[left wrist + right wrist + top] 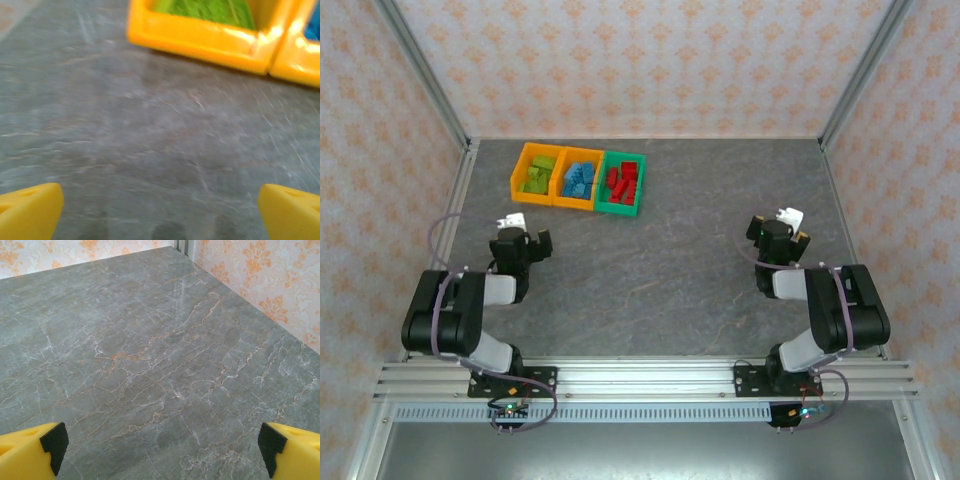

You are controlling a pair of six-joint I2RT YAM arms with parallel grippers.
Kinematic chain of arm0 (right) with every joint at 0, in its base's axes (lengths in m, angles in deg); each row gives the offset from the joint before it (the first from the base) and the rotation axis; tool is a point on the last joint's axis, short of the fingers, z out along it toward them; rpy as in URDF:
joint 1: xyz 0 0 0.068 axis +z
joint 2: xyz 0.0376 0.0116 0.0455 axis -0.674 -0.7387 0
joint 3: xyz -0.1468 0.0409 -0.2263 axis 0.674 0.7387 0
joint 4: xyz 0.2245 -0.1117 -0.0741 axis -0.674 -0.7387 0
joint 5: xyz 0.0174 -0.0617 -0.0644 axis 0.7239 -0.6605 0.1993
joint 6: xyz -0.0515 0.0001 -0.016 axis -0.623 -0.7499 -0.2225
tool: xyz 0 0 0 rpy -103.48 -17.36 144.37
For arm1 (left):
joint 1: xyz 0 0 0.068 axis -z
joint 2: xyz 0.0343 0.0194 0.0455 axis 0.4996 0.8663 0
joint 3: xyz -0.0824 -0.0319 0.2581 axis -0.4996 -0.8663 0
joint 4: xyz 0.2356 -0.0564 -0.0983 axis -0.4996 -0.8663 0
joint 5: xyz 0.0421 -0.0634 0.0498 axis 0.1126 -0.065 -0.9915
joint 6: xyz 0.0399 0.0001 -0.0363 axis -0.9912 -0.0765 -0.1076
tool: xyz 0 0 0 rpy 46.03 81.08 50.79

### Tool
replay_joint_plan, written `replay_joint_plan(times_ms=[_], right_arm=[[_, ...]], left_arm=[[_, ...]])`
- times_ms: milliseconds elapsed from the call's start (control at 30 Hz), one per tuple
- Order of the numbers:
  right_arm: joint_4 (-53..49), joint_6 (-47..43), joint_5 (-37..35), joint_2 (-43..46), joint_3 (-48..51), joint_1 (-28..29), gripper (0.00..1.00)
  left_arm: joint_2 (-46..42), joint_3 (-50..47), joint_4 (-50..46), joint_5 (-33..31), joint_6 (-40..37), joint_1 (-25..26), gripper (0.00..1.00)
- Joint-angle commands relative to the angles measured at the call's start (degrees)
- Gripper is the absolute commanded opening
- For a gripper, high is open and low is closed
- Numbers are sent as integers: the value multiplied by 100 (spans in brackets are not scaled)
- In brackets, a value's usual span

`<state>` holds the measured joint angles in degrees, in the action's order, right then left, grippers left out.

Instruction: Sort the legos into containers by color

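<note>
Left gripper (pixel 160 212) agape near blurred, cropped bins (pixel 200 42)

1. I count three bins (pixel 575 208): two orange, one green.
2. Bricks (pixel 580 180): three colour groups, green, blue, red; single pieces I cannot count from here.
3. Two arms (pixel 450 312).

- The black jointed left arm (pixel 455 315) folds up from its base at the near edge of the grey marble-patterned table (pixel 650 290), with its wrist over the table's left side.
- The left gripper (pixel 160 212) has its yellow fingers (pixel 30 210) spread wide, with nothing between them.
- The black right arm (pixel 835 305) mirrors it over the table's right side.
- The right gripper (pixel 162 447) is likewise agape and empty.
</note>
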<state>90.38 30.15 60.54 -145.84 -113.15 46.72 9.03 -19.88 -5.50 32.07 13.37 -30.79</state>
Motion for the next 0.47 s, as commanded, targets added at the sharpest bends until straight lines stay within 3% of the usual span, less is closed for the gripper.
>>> replay_joint_plan(times_ms=[0, 433], right_arm=[[430, -70, 46, -33, 67, -21, 99], [442, -2, -131, 16, 97, -16, 99]], left_arm=[[-128, 279, 423, 47, -331, 211, 100], [-104, 339, 361, -85, -369, 280, 100]])
